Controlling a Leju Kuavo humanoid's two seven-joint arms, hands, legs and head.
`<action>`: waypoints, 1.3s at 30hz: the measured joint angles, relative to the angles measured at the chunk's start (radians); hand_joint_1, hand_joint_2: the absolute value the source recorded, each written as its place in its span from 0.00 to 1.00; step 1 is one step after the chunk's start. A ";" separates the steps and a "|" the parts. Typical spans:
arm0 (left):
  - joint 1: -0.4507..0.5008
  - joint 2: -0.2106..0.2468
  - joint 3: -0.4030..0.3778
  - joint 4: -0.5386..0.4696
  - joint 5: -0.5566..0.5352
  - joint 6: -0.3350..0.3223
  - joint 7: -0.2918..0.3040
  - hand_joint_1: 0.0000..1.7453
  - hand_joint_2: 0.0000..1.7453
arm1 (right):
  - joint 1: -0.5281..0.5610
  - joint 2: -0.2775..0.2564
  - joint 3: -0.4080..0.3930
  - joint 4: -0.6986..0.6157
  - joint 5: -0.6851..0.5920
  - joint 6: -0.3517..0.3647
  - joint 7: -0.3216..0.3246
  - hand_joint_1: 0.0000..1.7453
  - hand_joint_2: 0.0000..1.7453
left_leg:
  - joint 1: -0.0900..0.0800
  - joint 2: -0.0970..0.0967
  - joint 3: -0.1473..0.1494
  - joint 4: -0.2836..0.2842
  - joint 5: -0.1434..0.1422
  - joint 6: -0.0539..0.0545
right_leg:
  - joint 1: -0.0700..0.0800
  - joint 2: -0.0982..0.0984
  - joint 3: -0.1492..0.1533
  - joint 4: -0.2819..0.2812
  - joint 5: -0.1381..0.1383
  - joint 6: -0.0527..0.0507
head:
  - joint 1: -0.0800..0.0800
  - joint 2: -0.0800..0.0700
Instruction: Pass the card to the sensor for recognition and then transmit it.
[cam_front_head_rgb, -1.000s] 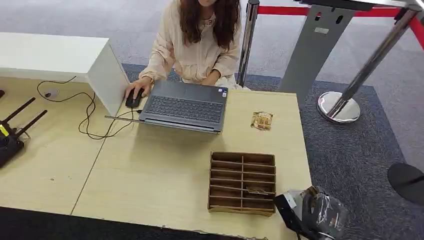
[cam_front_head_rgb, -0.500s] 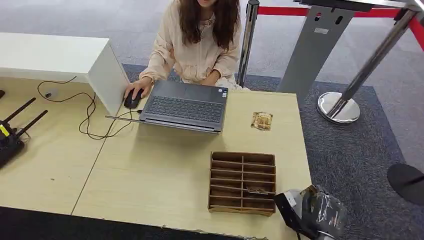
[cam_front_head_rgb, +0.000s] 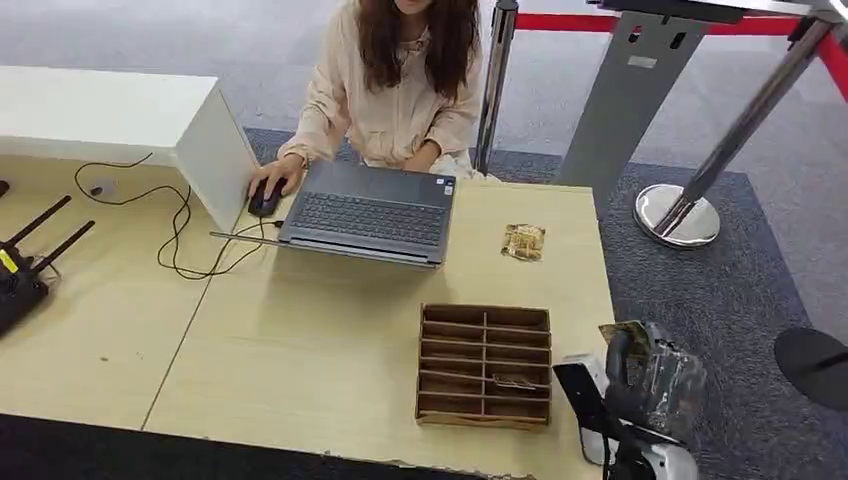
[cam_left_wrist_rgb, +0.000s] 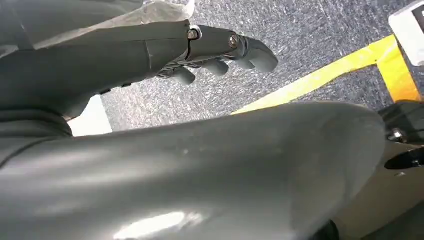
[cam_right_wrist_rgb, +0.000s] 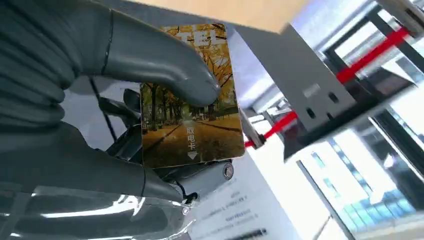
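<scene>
Card (cam_right_wrist_rgb: 192, 100) pinched flat between thumb (cam_right_wrist_rgb: 150, 60) and darker fingers of right hand (cam_front_head_rgb: 650, 385), autumn-avenue print facing the wrist camera, long axis crossing the thumb, one short edge poking out above the hand toward 12 o'clock in the head view. Hand and card off the table's (cam_front_head_rgb: 300, 340) right edge, at about 3 o'clock from the slotted wooden tray (cam_front_head_rgb: 485, 365). Small gold-patterned piece (cam_front_head_rgb: 524, 241) on the tabletop at roughly 11 o'clock from the hand, well apart, past the tray's far rim; too small to tell what it is. Laptop (cam_front_head_rgb: 370, 210) and person (cam_front_head_rgb: 395, 80) further round, at 10 to 11 o'clock. Left hand (cam_left_wrist_rgb: 220, 50) hanging low over carpet, loosely spread, holding nothing. Judging from this, a forward-and-leftward reach for the right arm, card held up.
</scene>
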 joint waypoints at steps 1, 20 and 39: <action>0.000 0.000 0.000 0.000 -0.001 0.000 0.000 0.00 0.00 | -0.010 -0.003 0.018 -0.035 0.035 0.000 0.023 1.00 1.00 | 0.000 0.000 0.000 0.000 0.000 0.000 | 0.000 0.000 0.000 0.000 0.000 0.000 | 0.000 0.000; -0.002 0.000 -0.017 0.000 -0.065 -0.040 -0.032 0.00 0.00 | -0.461 -0.192 0.443 -0.271 0.134 0.118 0.348 1.00 1.00 | 0.000 0.000 0.000 0.000 0.001 0.000 | 0.000 0.000 0.000 0.000 0.001 0.000 | 0.000 0.000; -0.009 0.000 -0.059 0.000 -0.112 -0.054 -0.079 0.00 0.00 | -0.729 -0.205 0.546 0.135 -0.039 0.233 0.379 1.00 1.00 | 0.000 0.000 -0.001 0.000 0.001 0.000 | 0.000 0.000 0.000 0.000 0.001 0.000 | 0.000 0.000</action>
